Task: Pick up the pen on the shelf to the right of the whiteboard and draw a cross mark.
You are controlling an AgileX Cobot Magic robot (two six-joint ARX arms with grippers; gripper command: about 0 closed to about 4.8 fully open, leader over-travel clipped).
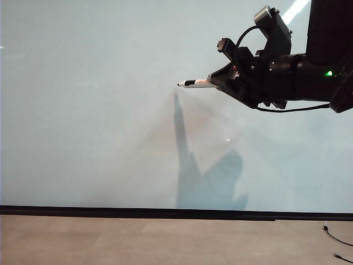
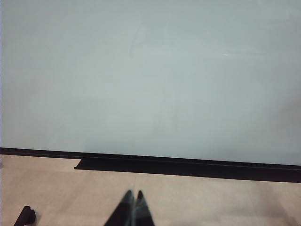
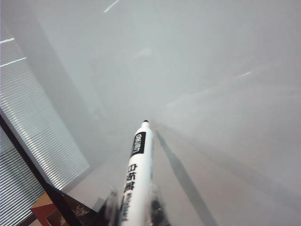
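Note:
The pen (image 1: 197, 83), white with a black band near its tip, sticks out leftward from my right gripper (image 1: 218, 81), which is shut on its barrel at the upper right of the exterior view. Its tip hangs a short way off the whiteboard (image 1: 88, 110), and its shadow falls on the board below. In the right wrist view the pen (image 3: 138, 174) runs out from between the fingers (image 3: 112, 202) toward the whiteboard (image 3: 211, 70). No cross mark shows on the board. My left gripper (image 2: 133, 194) is shut and empty, low over the table before the whiteboard (image 2: 150, 70).
A black strip (image 1: 165, 212) runs along the board's lower edge above the beige table (image 1: 138, 240). A black cable (image 1: 336, 238) lies at the table's right. A black tray (image 2: 188, 167) sits under the board. The board's dark frame edge (image 3: 28, 160) and blinds (image 3: 33, 136) show beside it.

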